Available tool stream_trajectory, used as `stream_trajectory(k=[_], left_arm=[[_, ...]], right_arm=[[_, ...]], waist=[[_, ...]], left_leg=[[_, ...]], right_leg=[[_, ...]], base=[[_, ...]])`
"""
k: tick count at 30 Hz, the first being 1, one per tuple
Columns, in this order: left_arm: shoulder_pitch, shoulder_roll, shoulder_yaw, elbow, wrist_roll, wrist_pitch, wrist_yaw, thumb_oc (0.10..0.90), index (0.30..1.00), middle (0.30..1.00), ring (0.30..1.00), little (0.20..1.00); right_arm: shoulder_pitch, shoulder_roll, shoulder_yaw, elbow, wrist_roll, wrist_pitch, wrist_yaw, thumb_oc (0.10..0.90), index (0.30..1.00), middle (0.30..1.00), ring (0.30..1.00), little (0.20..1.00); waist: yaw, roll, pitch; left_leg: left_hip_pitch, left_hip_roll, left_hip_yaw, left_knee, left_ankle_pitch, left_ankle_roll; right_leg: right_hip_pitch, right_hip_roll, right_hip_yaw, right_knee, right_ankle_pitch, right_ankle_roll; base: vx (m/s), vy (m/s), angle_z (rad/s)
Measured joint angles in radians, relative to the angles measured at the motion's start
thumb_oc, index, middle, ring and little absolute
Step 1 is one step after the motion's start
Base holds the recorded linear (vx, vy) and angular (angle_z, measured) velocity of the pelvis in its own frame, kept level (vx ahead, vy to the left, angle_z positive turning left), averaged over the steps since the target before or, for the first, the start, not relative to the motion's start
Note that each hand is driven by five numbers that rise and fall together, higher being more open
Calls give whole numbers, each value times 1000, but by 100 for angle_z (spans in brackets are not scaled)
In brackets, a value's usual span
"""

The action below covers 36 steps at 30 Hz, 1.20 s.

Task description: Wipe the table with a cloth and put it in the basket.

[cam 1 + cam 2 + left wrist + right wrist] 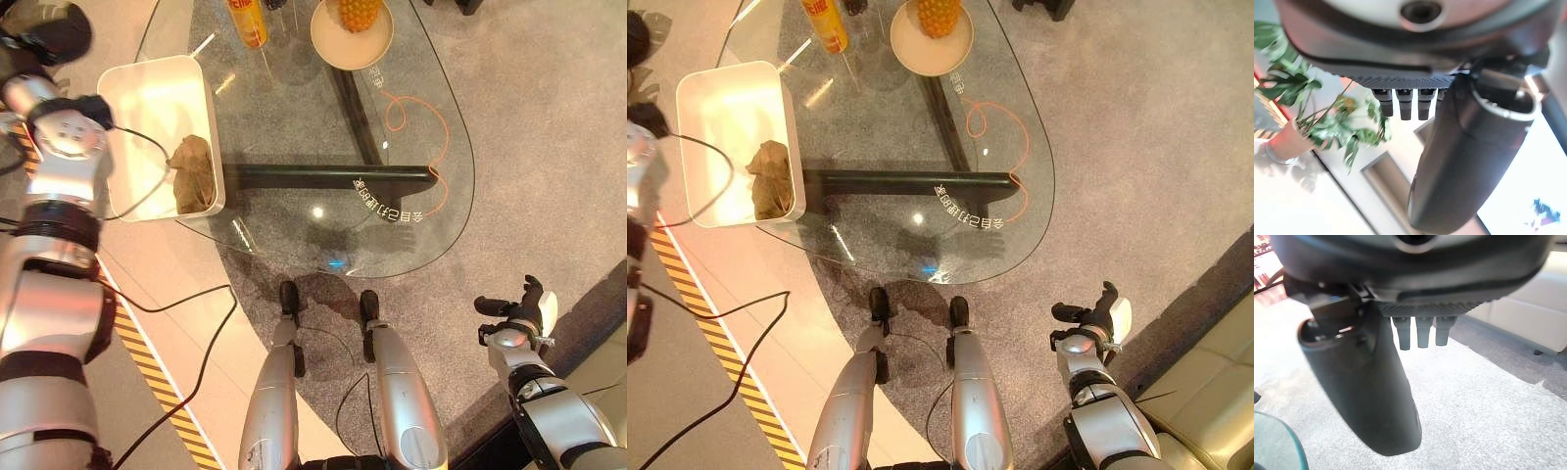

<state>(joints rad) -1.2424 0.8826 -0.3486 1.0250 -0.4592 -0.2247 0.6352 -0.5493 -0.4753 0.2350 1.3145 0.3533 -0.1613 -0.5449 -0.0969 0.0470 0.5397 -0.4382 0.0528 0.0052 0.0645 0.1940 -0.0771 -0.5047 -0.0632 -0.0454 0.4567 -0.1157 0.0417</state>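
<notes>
My right hand (pixel 519 308) hung low at my side over grey carpet (pixel 549 147), fingers straight and relaxed, grasping nothing; its wrist view showed the thumb (pixel 1371 396) standing out with the fingers (pixel 1422 330) in a row beside it, and a pale sofa (pixel 1528 318) across the carpet. My left hand (pixel 1469 161) was raised well off to the other side, and its fingers (pixel 1403 103) likewise hung straight and empty, with a potted leafy plant (pixel 1327 122) past them on a light floor.

Ahead of me stood the rounded glass table (pixel 421 88), clear enough that its dark crossbar (pixel 323 176) and the carpet showed through. Nearer my left hand than my right, the white rectangular basket (pixel 147 73) sat on the table's edge, and the brown cloth (pixel 194 172) lay crumpled inside it, against the wall that faced the table's middle. Farther off on the glass stood a yellow-orange bottle (pixel 247 22) and a cream bowl (pixel 328 44) holding a pineapple (pixel 359 12). A yellow-and-black striped floor strip (pixel 157 372) ran below my left arm.
</notes>
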Motion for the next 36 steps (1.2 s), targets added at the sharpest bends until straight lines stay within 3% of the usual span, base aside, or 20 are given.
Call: stream_trajectory(k=[3,4,5,8,10,12,13,15,17,21,28,36], left_arm=[[102,9,64,-24,-20,-21,-75,800,900,900,900,900],[186,8,89,-34,-23,-28,-120,800,900,900,900,900],[223,7,107,-46,-30,-30,-143,800,900,900,900,900],[422,-19,152,-76,-36,-27,-252,800,900,900,900,900],[589,-82,236,-107,-34,-25,-319,800,900,900,900,900],[734,-154,283,-97,-34,-14,-388,800,900,900,900,900],[834,-192,302,-78,-34,-7,-425,800,900,900,900,900],[978,-237,303,-6,-31,34,-494,800,900,900,900,900],[1057,-264,321,49,-27,54,-541,800,900,900,900,900],[1163,-334,325,129,8,67,-611,800,900,900,900,900],[1213,-473,312,248,101,87,-706,800,900,900,900,900],[1225,-542,202,259,254,114,-733,800,900,900,900,900]], right_arm=[[57,-1,-44,2,-1,5,29,800,900,900,900,900],[91,-1,-63,1,-1,13,48,800,900,900,900,900],[100,-1,-72,2,-1,18,58,800,900,900,900,900],[180,0,-93,6,-2,33,108,800,900,900,900,900],[240,1,-126,13,-9,46,126,800,900,900,900,900],[295,9,-142,25,-43,60,145,800,900,900,900,900],[330,16,-142,35,-55,70,152,800,900,900,900,900],[399,37,-141,41,-92,79,159,800,900,900,900,900],[428,53,-141,46,-118,97,172,800,900,900,900,900],[450,66,-141,72,-159,122,219,800,900,900,900,900],[468,101,-134,82,-244,167,324,800,900,900,900,900],[486,130,-61,109,-354,244,455,800,900,900,900,900]], waist=[[17,16,-23],[29,31,-67],[30,33,-69],[42,54,-129],[54,67,-178],[65,66,-207],[67,61,-261],[91,40,-340],[96,18,-372],[121,-5,-435],[117,-15,-519],[112,-18,-534]], left_leg=[[76,5,0,-38,4,3],[89,7,0,-63,1,0],[107,7,0,-72,5,5],[160,10,-6,-96,5,6],[207,10,-19,-128,5,7],[284,7,-21,-150,-1,6],[301,6,-22,-150,-21,9],[338,2,-26,-150,-42,8],[363,-2,-42,-150,-53,5],[391,-11,-45,-151,-69,9],[420,-20,-43,-157,-88,13],[425,-21,-40,-151,-85,19]], right_leg=[[83,3,-6,-49,0,3],[97,4,-9,-74,0,4],[116,6,-10,-85,3,5],[197,6,-33,-148,3,8],[262,6,-51,-202,8,13],[363,5,-60,-265,11,18],[400,6,-60,-304,13,20],[476,7,-65,-383,25,23],[538,7,-86,-443,40,22],[591,3,-93,-496,52,24],[632,-3,-95,-522,55,32],[641,-4,-93,-533,65,27]], base=[[14,-54,1],[52,-63,2],[85,-64,2],[75,-42,18],[142,-45,21],[160,-24,16],[108,-5,9],[116,4,11],[90,13,22],[47,14,8],[34,6,1],[0,0,0]])
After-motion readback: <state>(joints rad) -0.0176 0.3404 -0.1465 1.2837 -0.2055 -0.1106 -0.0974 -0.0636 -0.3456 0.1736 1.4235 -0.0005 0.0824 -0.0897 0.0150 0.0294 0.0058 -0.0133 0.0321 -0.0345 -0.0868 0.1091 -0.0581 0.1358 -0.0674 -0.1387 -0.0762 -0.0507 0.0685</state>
